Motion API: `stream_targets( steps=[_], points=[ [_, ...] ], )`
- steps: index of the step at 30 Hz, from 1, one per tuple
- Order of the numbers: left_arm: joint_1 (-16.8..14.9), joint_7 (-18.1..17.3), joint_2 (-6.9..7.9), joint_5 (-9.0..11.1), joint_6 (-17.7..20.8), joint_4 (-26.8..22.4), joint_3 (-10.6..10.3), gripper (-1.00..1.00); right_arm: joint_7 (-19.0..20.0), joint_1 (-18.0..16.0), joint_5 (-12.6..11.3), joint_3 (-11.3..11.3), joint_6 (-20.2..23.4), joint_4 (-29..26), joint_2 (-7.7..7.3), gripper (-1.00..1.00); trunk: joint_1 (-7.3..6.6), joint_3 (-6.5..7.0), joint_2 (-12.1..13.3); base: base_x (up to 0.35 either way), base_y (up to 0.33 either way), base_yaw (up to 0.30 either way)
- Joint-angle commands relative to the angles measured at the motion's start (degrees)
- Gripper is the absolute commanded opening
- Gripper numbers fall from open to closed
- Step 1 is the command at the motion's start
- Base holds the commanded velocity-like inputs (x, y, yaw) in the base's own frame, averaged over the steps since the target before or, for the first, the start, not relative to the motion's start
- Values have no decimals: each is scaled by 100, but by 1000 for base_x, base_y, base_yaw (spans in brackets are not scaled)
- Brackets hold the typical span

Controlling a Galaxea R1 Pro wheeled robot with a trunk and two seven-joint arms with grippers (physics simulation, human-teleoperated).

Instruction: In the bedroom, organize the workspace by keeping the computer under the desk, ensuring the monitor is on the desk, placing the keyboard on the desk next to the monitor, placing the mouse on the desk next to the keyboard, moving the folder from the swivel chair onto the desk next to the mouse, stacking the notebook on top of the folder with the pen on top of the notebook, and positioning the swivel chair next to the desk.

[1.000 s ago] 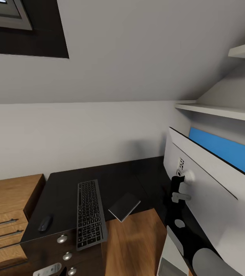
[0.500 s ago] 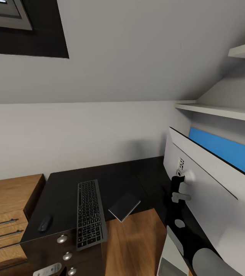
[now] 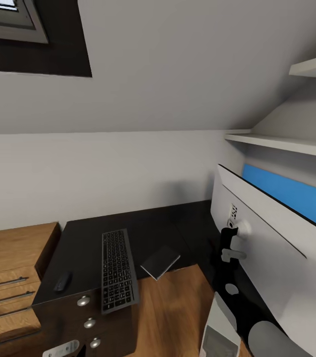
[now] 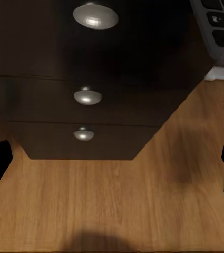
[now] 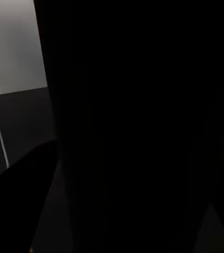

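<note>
The desk point(image 3: 150, 229) has a matte black top and a bright blue back panel point(image 3: 296, 194). On it lies the keyboard point(image 3: 118, 270), its near end over a dark drawer front. The small dark mouse point(image 3: 62, 281) sits left of it. The dark notebook point(image 3: 160, 261) lies right of the keyboard, one corner hanging over the desk edge. The monitor point(image 3: 272, 248) is at the right with its pale back toward me, held in my right gripper. My left gripper point(image 4: 113, 161) is open over the wooden floor in front of the drawers, with a keyboard corner point(image 4: 222, 26) beyond. The right wrist view is almost black.
A light wooden drawer unit point(image 3: 9, 270) stands left of the desk. Dark drawers with round metal knobs point(image 3: 83, 300) sit under the keyboard end. White shelves point(image 3: 287, 144) hang above the monitor. Wooden floor point(image 3: 170, 317) lies in the desk's inner corner. A sloped ceiling and a window point(image 3: 9, 20) are above.
The whole head view has shifted slightly, so the camera moved. The keyboard, mouse and notebook keep their places on the desk, and the monitor stays in my right gripper.
</note>
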Motion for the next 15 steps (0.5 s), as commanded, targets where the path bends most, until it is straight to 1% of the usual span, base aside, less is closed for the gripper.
stream_targets(
  steps=[1, 15],
  points=[
    [0, 10, -4, 60, 35, -13, 5, 100, -30, -6, -67, 51, -27, 2, -7, -100, -2, -6, -5, -240, 0, 0],
    [0, 10, -4, 60, 35, -12, 5, 100, -30, -6, -63, 51, -27, 2, -7, -100, -2, -6, -5, -245, -10, 0]
  ],
)
